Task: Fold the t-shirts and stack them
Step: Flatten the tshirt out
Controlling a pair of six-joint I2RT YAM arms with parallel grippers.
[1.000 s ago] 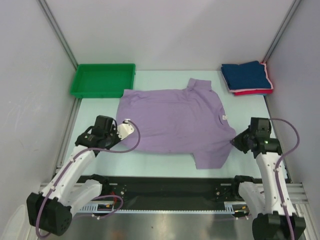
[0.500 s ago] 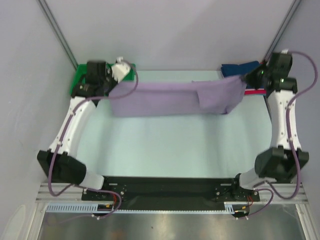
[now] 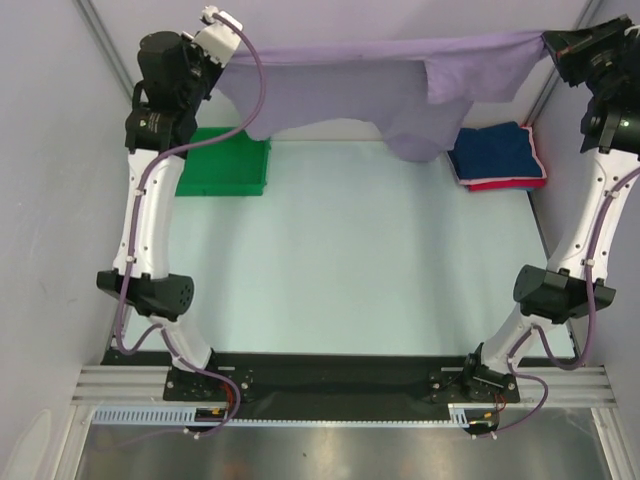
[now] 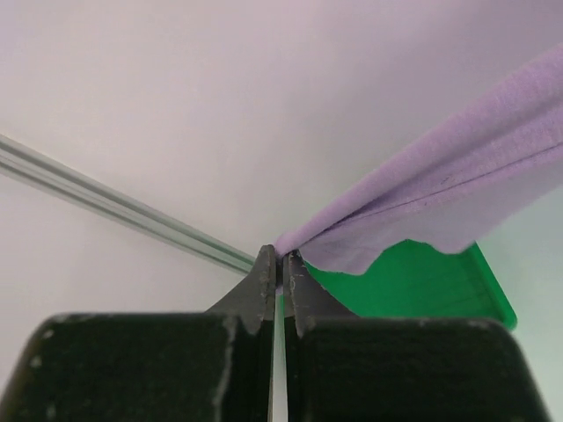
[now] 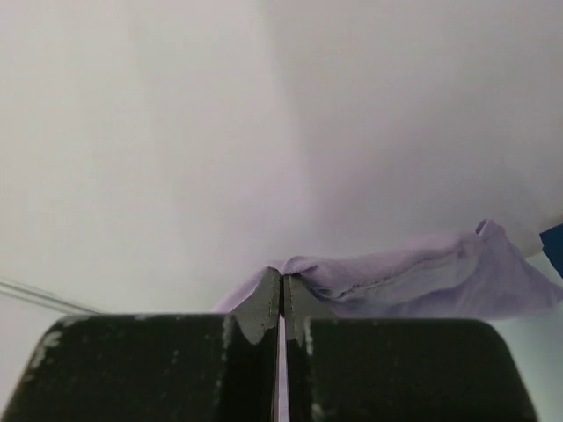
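Observation:
The lavender t-shirt (image 3: pixel 350 90) hangs stretched in the air across the back of the cell, held high between both arms. My left gripper (image 3: pixel 222 62) is shut on its left edge, and the cloth (image 4: pixel 422 207) runs off to the right from the fingertips of that gripper (image 4: pixel 281 259). My right gripper (image 3: pixel 548 42) is shut on the right edge, with the purple cloth (image 5: pixel 413 277) bunched at its tips (image 5: pixel 281 277). A folded navy t-shirt (image 3: pixel 495 150) lies on a folded pink-red t-shirt (image 3: pixel 510 184) at the back right of the table.
A green plastic tray (image 3: pixel 222 162) sits at the back left, partly behind the hanging shirt and the left arm. It also shows below the cloth as a green tray (image 4: pixel 413 286) in the left wrist view. Grey walls and metal frame posts (image 3: pixel 105 50) close in the back corners.
Both arms have lifted the lavender t-shirt from flat on the table, up and toward the back, to hang high and stretched between them. Both grippers stay shut on it.

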